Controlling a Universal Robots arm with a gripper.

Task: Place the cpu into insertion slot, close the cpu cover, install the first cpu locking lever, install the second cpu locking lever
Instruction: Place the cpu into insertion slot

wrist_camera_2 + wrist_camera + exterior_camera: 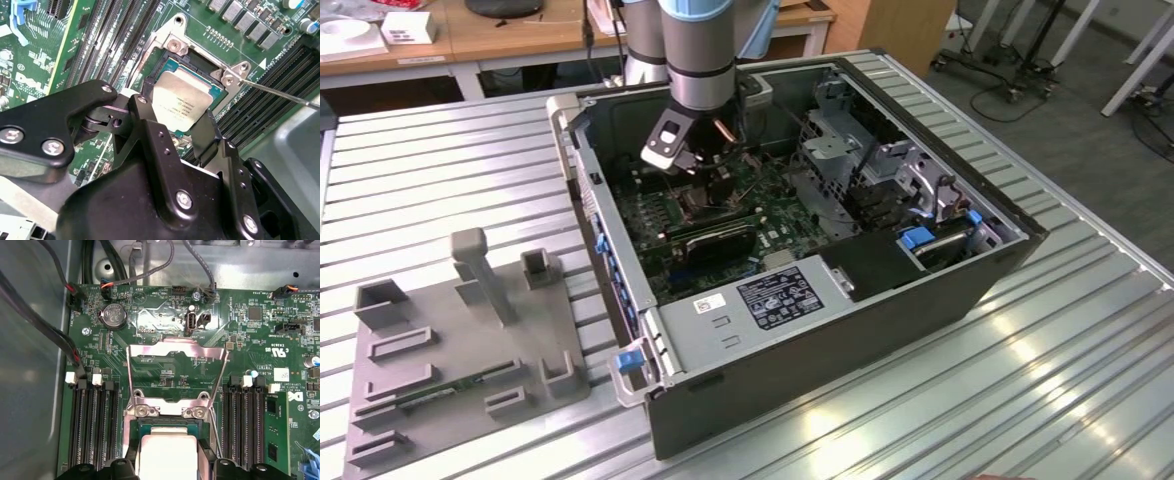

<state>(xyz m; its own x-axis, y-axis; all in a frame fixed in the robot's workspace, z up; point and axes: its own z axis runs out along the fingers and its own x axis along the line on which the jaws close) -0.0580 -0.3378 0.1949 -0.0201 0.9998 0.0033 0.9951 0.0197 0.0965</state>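
Second wrist view: claw is part open over the cpu, its top printed.

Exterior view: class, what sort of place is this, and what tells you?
Probably a robotics lab or workshop: a robot arm reaches into an open computer case lying on a ribbed metal table, with wooden desks behind.

Silver cpu lies flat in socket; cpu cover stands open.
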